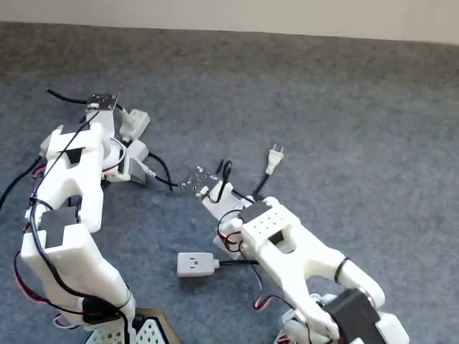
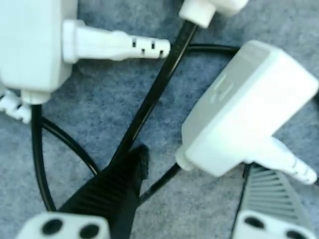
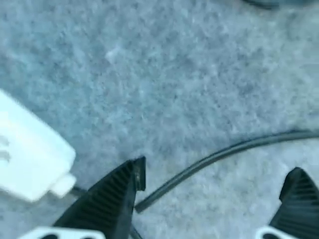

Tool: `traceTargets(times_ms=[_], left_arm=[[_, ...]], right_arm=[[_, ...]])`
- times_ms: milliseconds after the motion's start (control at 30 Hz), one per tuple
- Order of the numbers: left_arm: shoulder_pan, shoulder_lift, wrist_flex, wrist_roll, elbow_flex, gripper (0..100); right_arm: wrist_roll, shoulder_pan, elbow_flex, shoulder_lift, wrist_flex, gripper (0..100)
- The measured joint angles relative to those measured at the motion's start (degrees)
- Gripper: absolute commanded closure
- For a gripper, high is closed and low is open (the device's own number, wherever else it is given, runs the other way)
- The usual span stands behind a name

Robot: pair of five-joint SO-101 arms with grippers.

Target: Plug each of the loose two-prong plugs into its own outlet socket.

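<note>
Tabletop (image 1: 373, 107): grey, carpet-textured. Near its front middle, the lone outlet socket (image 1: 196, 264), used as reference below.

Left arm (image 1: 72, 179): white, left of the lone outlet socket, stretching away beyond it.

Right arm (image 1: 301, 261): white, right of the lone outlet socket, with its wrist over the ground just beyond it.

Left claw (image 2: 199, 162): partly open, gripping nothing. Set between the first outlet block (image 2: 30, 45) and the second outlet block (image 2: 244, 109), with its black finger (image 2: 119, 189) against a black cable (image 2: 149, 99).

Right claw (image 3: 218, 168): spread wide, gripping nothing, straddling a black lead (image 3: 214, 157) flat on the tabletop.

First and second outlet blocks: white, beyond and left of the lone outlet socket, near each other but apart. Each with a ribbed white cable sleeve. Cannot tell whether a plug is seated.

Lone outlet socket: white, face up, slots bare.

Loose plug (image 1: 273, 159): white, two-prong, beyond and right of the lone outlet socket and well apart from it. Lying flat, prongs pointing away, unplugged.
</note>
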Motion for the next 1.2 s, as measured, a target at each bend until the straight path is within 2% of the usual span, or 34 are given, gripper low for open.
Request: traceTargets(times_ms=[100,200,300,467,567,633,800,900,1067,1200], left_arm=[[0.0,0.0,0.0,-0.4,0.0,70],[0.7,-1.3,1.4,-8.4,-0.8,70],[2.4,-5.9,10.5,-19.0,-2.6,70],[4.9,-23.6,28.0,-33.7,-3.2,70],[7.9,-36.5,35.3,-41.1,3.6,70],[11.2,-43.9,34.2,-44.0,12.7,70],[18.2,-54.2,20.3,-42.4,34.1,70],[23.1,-56.9,16.5,-39.2,36.6,70],[33.1,-58.5,15.7,-32.8,36.6,70],[36.7,-57.2,13.9,-29.9,36.6,70]], right_arm=[[-1.7,0.3,0.0,-7.0,5.0,59.8],[-2.9,4.7,0.0,-17.9,8.7,59.8],[-3.1,12.2,2.1,-31.2,13.0,59.8],[-3.4,25.1,12.7,-52.8,19.2,59.8],[-3.4,31.6,20.5,-59.9,19.6,59.8],[-3.4,33.6,25.3,-61.8,18.7,59.8],[-4.8,35.5,32.9,-62.8,15.4,59.8],[-6.8,36.2,33.4,-63.1,14.2,59.8],[-7.2,37.6,33.4,-63.1,12.4,59.8],[-7.4,37.6,33.4,-63.1,12.4,59.8]])
